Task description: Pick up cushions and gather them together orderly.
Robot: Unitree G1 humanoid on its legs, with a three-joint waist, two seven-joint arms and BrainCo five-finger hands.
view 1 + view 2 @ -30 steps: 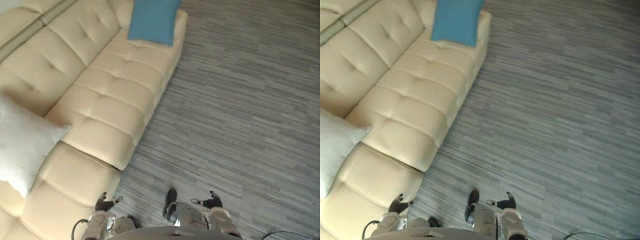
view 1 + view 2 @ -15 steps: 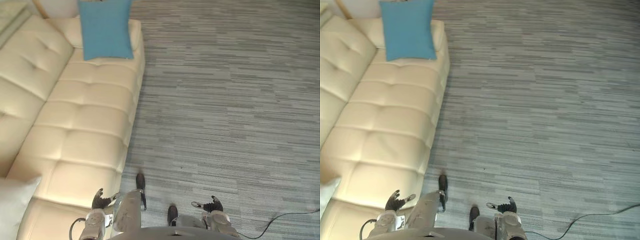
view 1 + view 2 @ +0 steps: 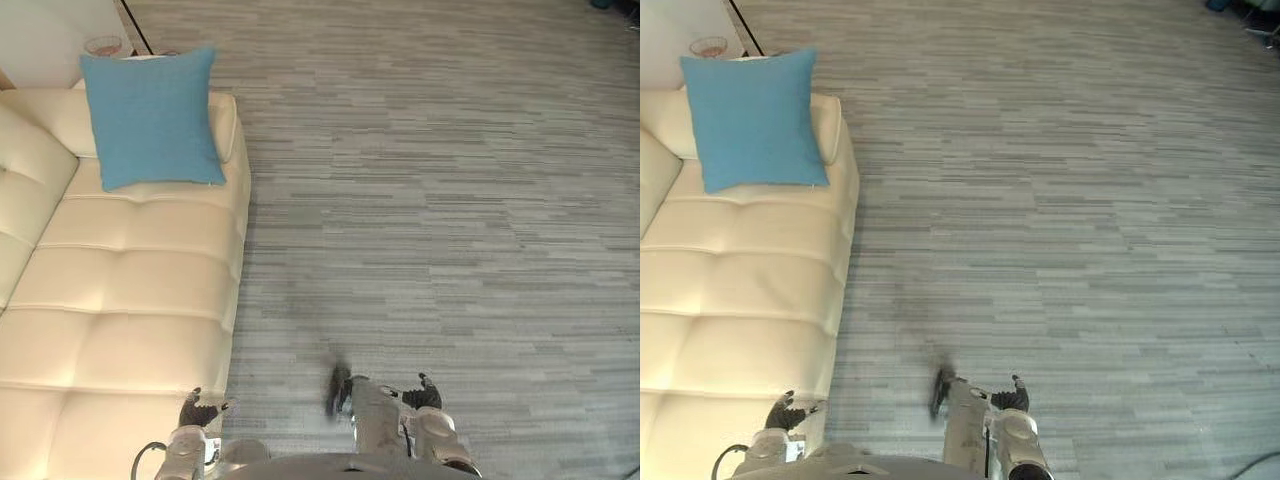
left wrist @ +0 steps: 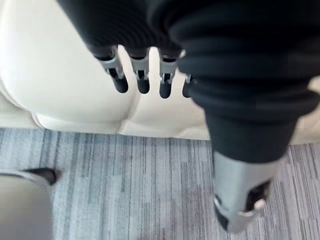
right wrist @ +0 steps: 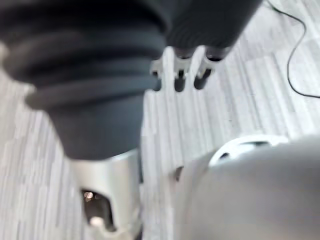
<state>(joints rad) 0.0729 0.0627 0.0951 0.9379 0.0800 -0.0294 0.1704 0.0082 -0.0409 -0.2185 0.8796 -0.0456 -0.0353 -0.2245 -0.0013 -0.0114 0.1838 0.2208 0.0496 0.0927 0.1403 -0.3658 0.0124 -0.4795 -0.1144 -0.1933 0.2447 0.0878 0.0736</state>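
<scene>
At the far end of the cream sofa, a blue cushion stands propped against the armrest — well apart from both hands. The left hand hangs near the sofa's front edge, its fingers straight and spread, holding nothing. The right hand hangs above the grey carpet — fingers loose, empty.

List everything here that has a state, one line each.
Blue cushion: propped at the far end of the sofa, not held.
Left hand: open, empty, above the sofa's front edge.
Right hand: open, empty, over the carpet.
</scene>
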